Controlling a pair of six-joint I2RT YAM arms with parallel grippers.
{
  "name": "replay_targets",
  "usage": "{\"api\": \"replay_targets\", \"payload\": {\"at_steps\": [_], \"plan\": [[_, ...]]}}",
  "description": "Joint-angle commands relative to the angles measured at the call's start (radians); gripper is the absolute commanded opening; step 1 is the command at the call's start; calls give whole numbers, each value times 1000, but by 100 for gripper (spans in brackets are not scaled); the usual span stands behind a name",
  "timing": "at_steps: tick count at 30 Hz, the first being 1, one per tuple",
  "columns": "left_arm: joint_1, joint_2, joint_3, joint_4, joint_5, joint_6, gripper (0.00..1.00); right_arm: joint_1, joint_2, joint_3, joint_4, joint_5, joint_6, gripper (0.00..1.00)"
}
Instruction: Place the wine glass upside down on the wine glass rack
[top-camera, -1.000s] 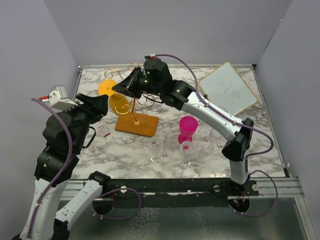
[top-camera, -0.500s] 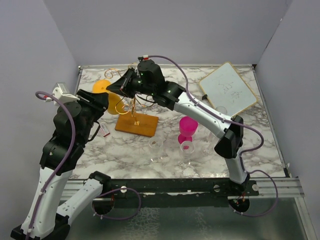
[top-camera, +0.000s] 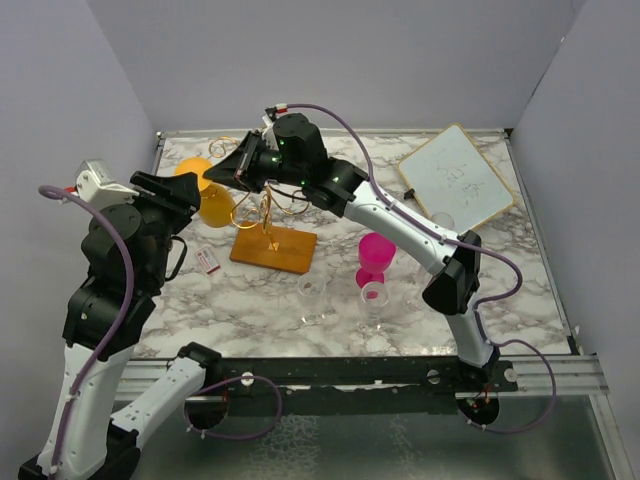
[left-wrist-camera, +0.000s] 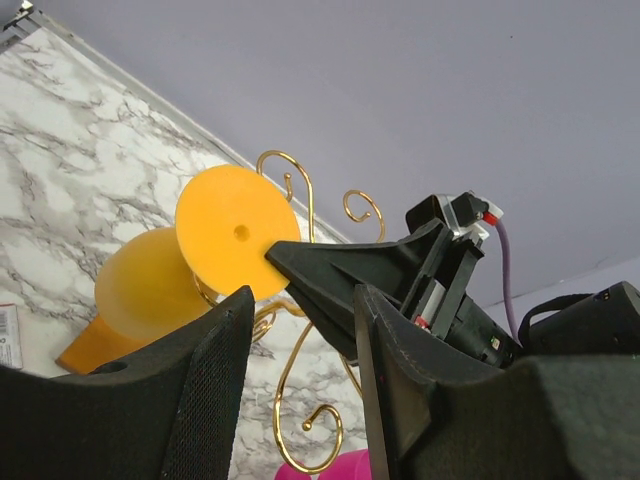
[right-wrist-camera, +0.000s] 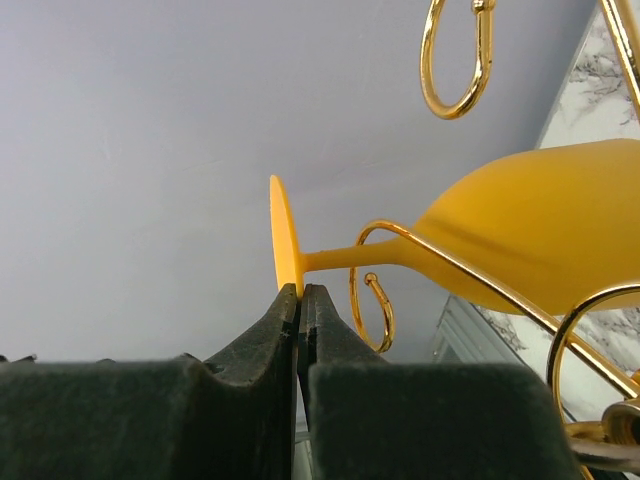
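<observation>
The orange wine glass (top-camera: 212, 205) hangs tilted at the left side of the wine glass rack (top-camera: 266, 212), a gold wire stand on a wooden base (top-camera: 273, 251). My right gripper (top-camera: 209, 176) is shut on the rim of the glass's round foot (right-wrist-camera: 283, 240). In the right wrist view the stem lies in a gold spiral arm (right-wrist-camera: 372, 290) and the bowl (right-wrist-camera: 540, 235) points right. My left gripper (top-camera: 172, 200) is open and empty just left of the glass. In its wrist view the foot (left-wrist-camera: 235, 230) and the right fingers (left-wrist-camera: 330, 275) show ahead.
A pink glass (top-camera: 376, 254) and two clear glasses (top-camera: 315, 294) (top-camera: 373, 300) stand in front of the rack. A whiteboard (top-camera: 457, 180) lies at the back right. A small card (top-camera: 209, 261) lies left of the wooden base.
My right gripper has carried the orange glass leftward along the rack's left arms. My left arm has drawn back to the left and its gripper sits higher.
</observation>
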Motion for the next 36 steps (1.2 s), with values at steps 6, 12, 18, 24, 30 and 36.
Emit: {"api": "replay_targets", "payload": {"at_steps": [6,12,18,24,30,36], "plan": [[2,15,58,-1,-45,74,47,6,-21,3,-28,-81,-37,1],[2,18,67,0,-45,98,47,7,-64,-33,-69,-40,-72,1],[2,18,71,0,-43,117,47,6,-109,-95,-109,35,-101,6],[2,22,72,-1,-37,130,48,7,-116,-88,-132,69,-117,19],[2,34,86,-1,-9,163,51,7,-136,-82,-160,102,-130,39],[2,45,103,-3,27,200,54,7,-210,-129,-192,163,-154,48]]}}
